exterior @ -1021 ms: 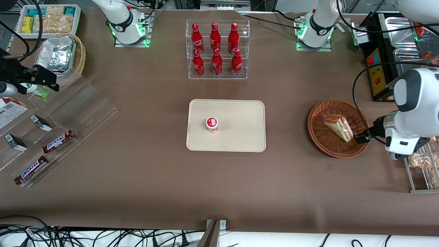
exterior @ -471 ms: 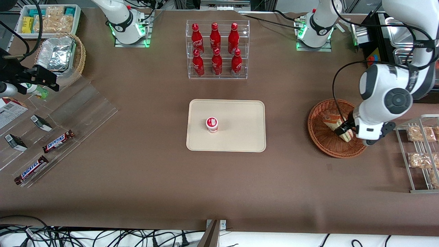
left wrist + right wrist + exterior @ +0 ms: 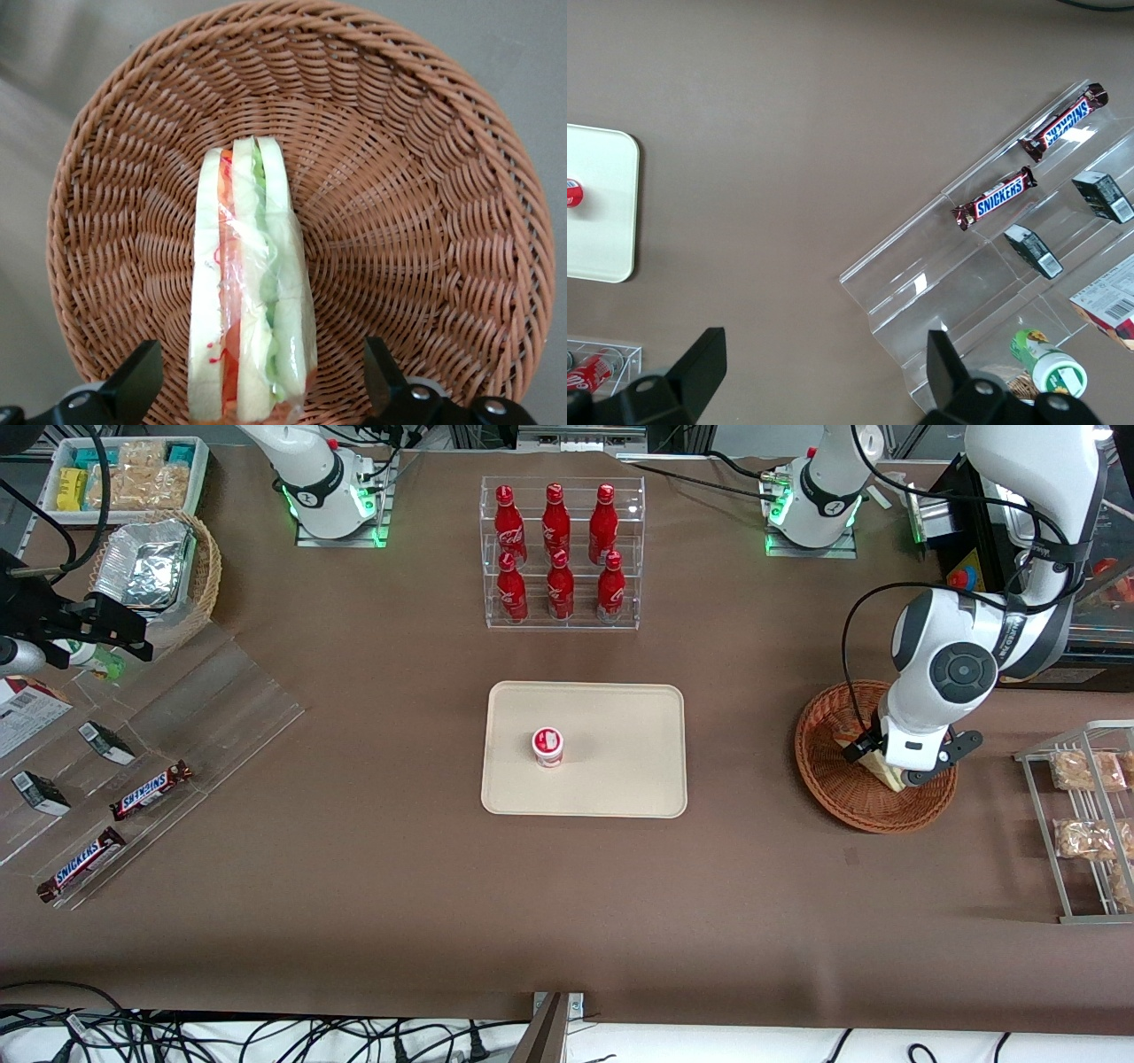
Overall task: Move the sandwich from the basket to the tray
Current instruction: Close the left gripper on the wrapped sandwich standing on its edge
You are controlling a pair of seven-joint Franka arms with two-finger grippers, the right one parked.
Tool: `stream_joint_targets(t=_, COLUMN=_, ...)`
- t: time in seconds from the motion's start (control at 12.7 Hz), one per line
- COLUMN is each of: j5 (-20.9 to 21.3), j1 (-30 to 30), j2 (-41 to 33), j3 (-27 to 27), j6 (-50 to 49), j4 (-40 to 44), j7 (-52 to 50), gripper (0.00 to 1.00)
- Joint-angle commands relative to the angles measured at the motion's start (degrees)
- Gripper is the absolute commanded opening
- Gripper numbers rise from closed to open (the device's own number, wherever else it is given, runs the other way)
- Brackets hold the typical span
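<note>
Hand [image 3: 257, 390] hovers over the basket [image 3: 425, 177] with fingers [image 3: 135, 379] spread wide, one each side of the sandwich [image 3: 250, 292], not touching it. It lies in the basket, long axis running straight away between the fingers; the tray [image 3: 620, 717] sits mid-surface, well apart

Six red bottles [image 3: 556, 514] are held in a clear rack [image 3: 563, 622] at the frame's upper middle; a small cup [image 3: 547, 746] is seen at its centre.
</note>
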Motion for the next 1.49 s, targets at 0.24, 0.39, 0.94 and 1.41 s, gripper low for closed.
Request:
stream_joint_targets(t=0.24, j5=1.7, j1=0.8, j2=-3.2, j3=0.0, j6=3.0, j4=-3.8, j7=-1.3, gripper=0.99)
stream_joint_targets(t=0.39, j5=1.8, j1=1.0, j2=-3.4, j3=0.1, j6=3.1, j4=-3.9, j7=-1.3, gripper=0.98)
stream_joint_targets(t=0.94, j5=5.7, j1=1.1, j2=-3.1, j3=0.0, j6=4.1, j4=-4.0, j7=-6.7, gripper=0.42)
stream_joint_targets(t=1.41, j5=5.6, j1=1.0, j2=-5.6, j3=-0.6, j6=2.8, j4=-3.0, j7=-3.4, gripper=0.39)
